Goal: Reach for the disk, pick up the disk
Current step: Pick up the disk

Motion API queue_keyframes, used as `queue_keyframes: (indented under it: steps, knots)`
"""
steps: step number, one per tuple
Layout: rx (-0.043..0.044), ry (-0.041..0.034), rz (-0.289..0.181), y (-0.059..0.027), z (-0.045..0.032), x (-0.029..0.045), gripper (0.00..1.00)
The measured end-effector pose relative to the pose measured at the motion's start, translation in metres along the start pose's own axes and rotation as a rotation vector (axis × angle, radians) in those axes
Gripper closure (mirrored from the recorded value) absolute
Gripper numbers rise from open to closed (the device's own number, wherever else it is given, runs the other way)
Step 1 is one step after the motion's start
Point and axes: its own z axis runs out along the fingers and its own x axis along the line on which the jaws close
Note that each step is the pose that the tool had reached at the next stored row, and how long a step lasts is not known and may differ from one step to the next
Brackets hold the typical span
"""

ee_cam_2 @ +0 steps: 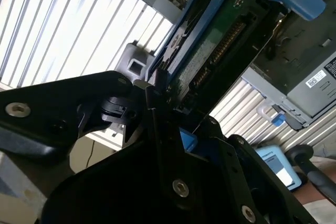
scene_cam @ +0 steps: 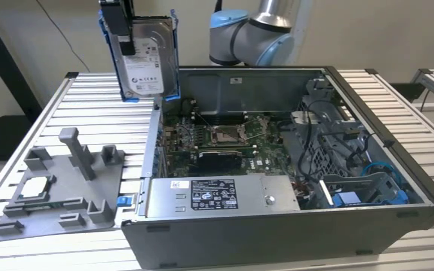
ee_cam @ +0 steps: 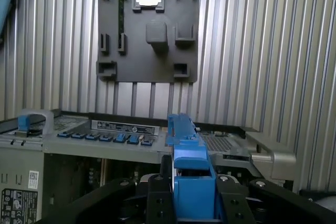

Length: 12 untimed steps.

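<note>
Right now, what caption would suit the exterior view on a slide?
The pincer holds the disk upright in the air, clear of the open computer case on the slatted table.

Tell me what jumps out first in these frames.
The disk first: it hangs upright in mid-air at the exterior view's upper left, with the jaws of the gripper shut on it. Next comes the open computer case in the middle, its circuit board exposed. On the exterior view's left lies a grey fixture plate holding a square silver chip.
</note>
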Motion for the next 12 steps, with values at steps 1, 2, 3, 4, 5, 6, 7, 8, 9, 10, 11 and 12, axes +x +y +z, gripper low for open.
queue_keyframes:
  steps: [1,2,3,4,5,6,7,8,9,10,11,12]
  knots:
    - [0.0000,0.0000,0.000,-0.0030,0.0000,0.0002,1.00]
    - [0.0000,0.0000,0.000,-0.0059,0.0000,0.0004,1.00]
    - [-0.0001,0.0000,0.000,-0.0088,0.0001,0.0006,1.00]
    - [-0.0001,0.0000,0.000,-0.0115,0.0001,0.0007,1.00]
    - [-0.0001,0.0000,0.000,-0.0144,0.0001,0.0009,1.00]
    - [0.0000,-0.0001,0.000,-0.0171,0.0001,0.0011,1.00]
    - [-0.0001,0.0000,0.000,-0.0197,0.0001,0.0012,1.00]
    - [-0.0001,0.0000,0.000,-0.0226,0.0001,0.0014,1.00]
    - [-0.0001,0.0000,0.000,-0.0252,0.0001,0.0016,1.00]
    - [-0.0001,0.0000,0.000,-0.0277,0.0002,0.0017,1.00]
    - [-0.0001,0.0000,0.000,-0.0304,0.0002,0.0019,1.00]
    - [-0.0001,0.0000,0.000,-0.0329,0.0002,0.0020,1.00]
